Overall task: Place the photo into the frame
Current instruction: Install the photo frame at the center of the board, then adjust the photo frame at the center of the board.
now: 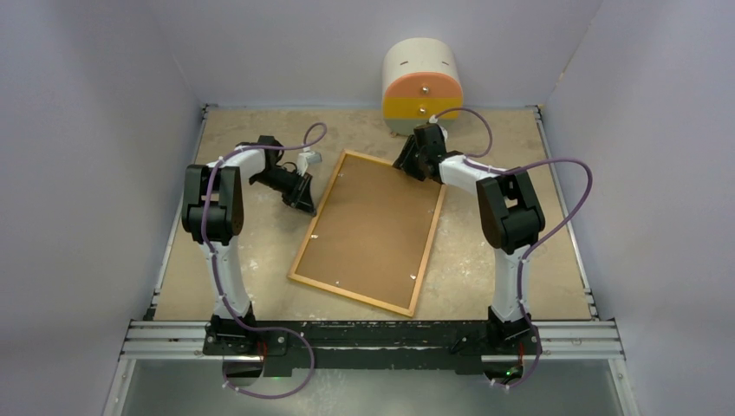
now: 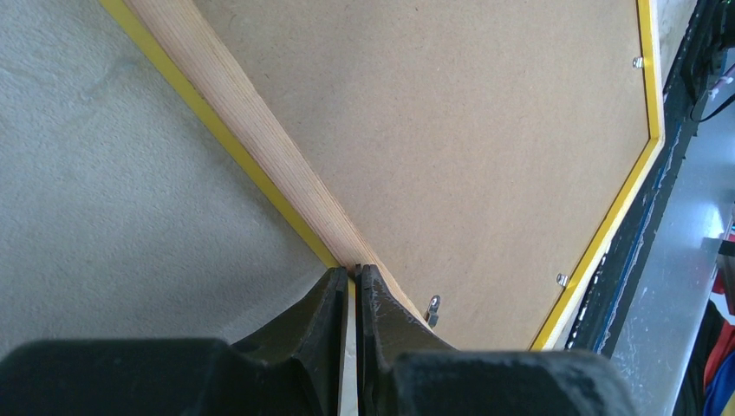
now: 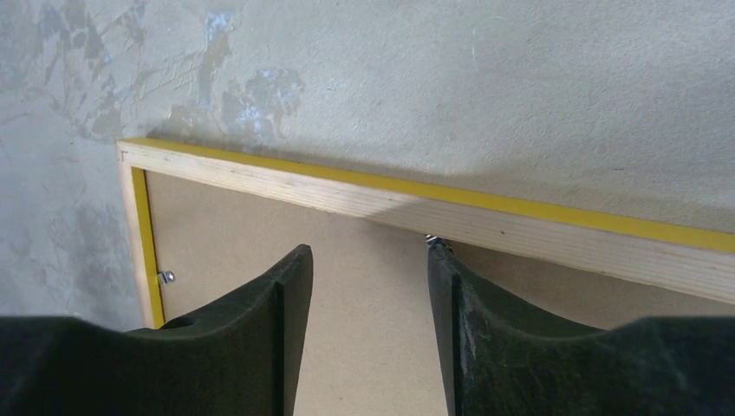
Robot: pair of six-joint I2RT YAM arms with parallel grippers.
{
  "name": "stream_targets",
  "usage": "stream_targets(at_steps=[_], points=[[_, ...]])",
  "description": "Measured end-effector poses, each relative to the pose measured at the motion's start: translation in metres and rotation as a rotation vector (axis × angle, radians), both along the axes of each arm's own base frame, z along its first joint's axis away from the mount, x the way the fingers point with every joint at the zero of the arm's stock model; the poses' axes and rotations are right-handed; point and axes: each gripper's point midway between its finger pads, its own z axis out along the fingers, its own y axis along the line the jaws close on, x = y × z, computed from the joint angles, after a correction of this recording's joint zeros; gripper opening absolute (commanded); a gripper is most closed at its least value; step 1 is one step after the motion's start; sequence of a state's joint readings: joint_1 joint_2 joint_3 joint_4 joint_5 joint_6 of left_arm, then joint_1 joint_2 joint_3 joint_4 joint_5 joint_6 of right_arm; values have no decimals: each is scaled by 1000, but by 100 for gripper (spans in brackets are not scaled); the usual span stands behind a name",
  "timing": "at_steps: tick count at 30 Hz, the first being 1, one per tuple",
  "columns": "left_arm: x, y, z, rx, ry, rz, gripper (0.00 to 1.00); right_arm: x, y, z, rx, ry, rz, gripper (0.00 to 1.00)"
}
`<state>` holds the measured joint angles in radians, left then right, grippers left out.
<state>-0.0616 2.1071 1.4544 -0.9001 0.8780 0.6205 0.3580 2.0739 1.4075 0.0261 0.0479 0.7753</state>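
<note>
The frame (image 1: 351, 295) lies face down mid-table, its light wood back up and yellow showing along the edges. A plain brown backing board (image 1: 373, 227) fills it. The photo is hidden. My left gripper (image 1: 303, 201) is shut, its tips (image 2: 355, 270) against the frame's left wooden rail (image 2: 251, 130); only a pale sliver shows between the fingers. My right gripper (image 1: 406, 165) hangs open over the far end of the board, just inside the far rail (image 3: 347, 198). In the right wrist view, the right gripper (image 3: 368, 256) has one fingertip at a small metal tab (image 3: 433, 241).
A white drum with an orange and yellow front (image 1: 421, 87) stands at the back wall. Small metal tabs (image 2: 432, 308) stick out along the frame's inner edge. A black rail (image 1: 373, 334) runs along the table's near edge. Grey walls close in both sides.
</note>
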Motion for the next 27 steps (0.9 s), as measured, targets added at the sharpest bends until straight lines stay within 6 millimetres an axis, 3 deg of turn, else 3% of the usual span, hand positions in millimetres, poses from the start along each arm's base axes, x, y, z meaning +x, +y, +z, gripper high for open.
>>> stream_targets(at_steps=[8, 14, 18, 23, 27], points=[[-11, 7, 4, 26, 21, -20, 22, -16, 22, 15, -9, -8, 64, 76], [-11, 33, 18, 49, -21, 9, 23, -60, 77, 46, -58, -44, 199, 77], [-27, 48, 9, 82, -15, 35, 21, -93, 110, 46, -90, -29, 287, 75], [-76, 30, -14, 102, 76, -23, 17, -110, 114, 38, -124, 10, 314, 72], [-90, 15, -12, 109, 47, -68, 18, -113, 106, 33, -154, 34, 304, 72]])
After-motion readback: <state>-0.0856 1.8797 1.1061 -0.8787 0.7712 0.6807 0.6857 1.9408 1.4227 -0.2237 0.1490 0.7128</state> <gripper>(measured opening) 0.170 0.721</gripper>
